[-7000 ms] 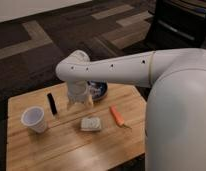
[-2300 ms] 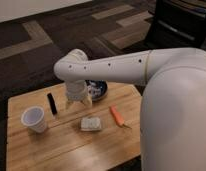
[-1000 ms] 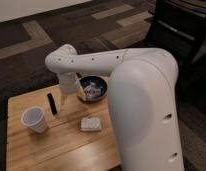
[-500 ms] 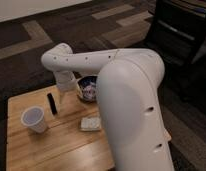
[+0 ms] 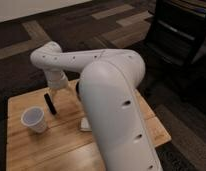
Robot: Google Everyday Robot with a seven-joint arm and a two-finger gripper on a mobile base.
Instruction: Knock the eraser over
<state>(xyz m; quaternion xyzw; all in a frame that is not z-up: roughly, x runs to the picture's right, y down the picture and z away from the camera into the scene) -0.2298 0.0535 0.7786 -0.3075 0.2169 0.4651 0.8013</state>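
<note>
We hold our gripper at centre left, just beside the black eraser, to push it; it is part open.

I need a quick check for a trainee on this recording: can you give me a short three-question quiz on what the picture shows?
1. True or false: the white cup lies on its side on the wooden table.
2. The tool hangs at the arm's end over the far left part of the table. What is it nearest to? A) the cup B) the eraser C) the table's front edge
3. Fill in: the eraser's colour is ___.

Key: 1 false, it stands with the open end up; 2 B; 3 black.
</note>
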